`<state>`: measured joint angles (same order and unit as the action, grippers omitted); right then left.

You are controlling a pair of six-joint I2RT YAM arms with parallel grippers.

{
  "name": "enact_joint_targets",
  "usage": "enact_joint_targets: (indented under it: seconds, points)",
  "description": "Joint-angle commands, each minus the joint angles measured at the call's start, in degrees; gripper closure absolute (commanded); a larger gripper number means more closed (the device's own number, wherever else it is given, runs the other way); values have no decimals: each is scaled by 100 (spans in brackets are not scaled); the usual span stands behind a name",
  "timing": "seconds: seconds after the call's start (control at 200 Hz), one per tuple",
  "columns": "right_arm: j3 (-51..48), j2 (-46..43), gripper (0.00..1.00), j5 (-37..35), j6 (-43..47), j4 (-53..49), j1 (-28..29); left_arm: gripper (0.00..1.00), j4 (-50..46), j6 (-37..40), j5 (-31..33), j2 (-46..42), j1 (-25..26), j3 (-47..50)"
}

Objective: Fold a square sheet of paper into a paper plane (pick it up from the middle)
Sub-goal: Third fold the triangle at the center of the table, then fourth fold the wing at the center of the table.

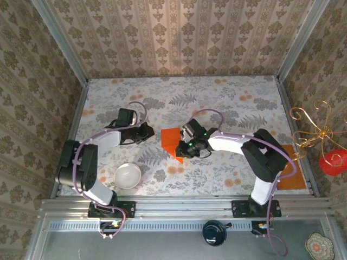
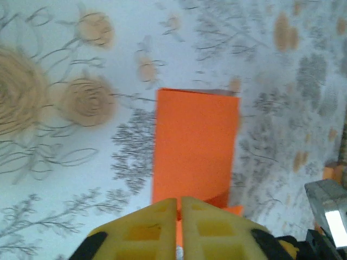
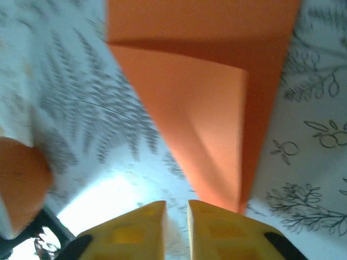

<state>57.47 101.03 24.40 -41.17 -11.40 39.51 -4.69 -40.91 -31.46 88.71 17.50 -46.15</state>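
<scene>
**Sheet of paper [image 1: 171, 140] part-folded, flat on table [image 1: 233, 108]**

Bright orange sheet lies near the table's middle. From the top ext. view it's a blocky upper part narrowing to a point toward the arms. R wrist view [image 3: 206, 135] shows a triangular flap creased over, tip pointing at the cam. L wrist view [image 2: 195, 146] shows a plain rectangle w/ a small fold at its near end.

L gripper [image 1: 149, 131] is at the sheet's left edge. Its fingers [image 2: 146, 227] are nearly together, w/ orange showing through the thin slit. Can't tell if the paper is pinched.

R gripper [image 1: 183, 147] is over the pointed end. Its fingers [image 3: 217, 227] are parted a little w/ bare table in the gap, nothing held. The flap tip is just beside one finger.

White bowl [image 1: 128, 176] sits near the L arm's base, well apart from the sheet. Duller orange rectangle [image 1: 295, 181] lies at the table's right edge, partly under the R arm.
</scene>
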Motion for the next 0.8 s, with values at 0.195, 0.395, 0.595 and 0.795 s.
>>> enact_joint_targets:
  seconds: [0.195, 0.395, 0.595, 0.795]
  points:
    - [117, 215, 72, -671, -569, 660, -66, 69, 532, -1213, -12, -432, 514, 695]
    - [181, 509, 69, -778, -715, 873, -97, 65, 659, -1396, 0, -88, 805, 718]
    - [138, 672, 69, -837, -714, 816, -154, 69, 536, -1526, 73, 235, 817, 626]
    - [80, 742, 70, -806, -717, 776, -173, 70, 681, -1618, 25, 504, 820, 578]
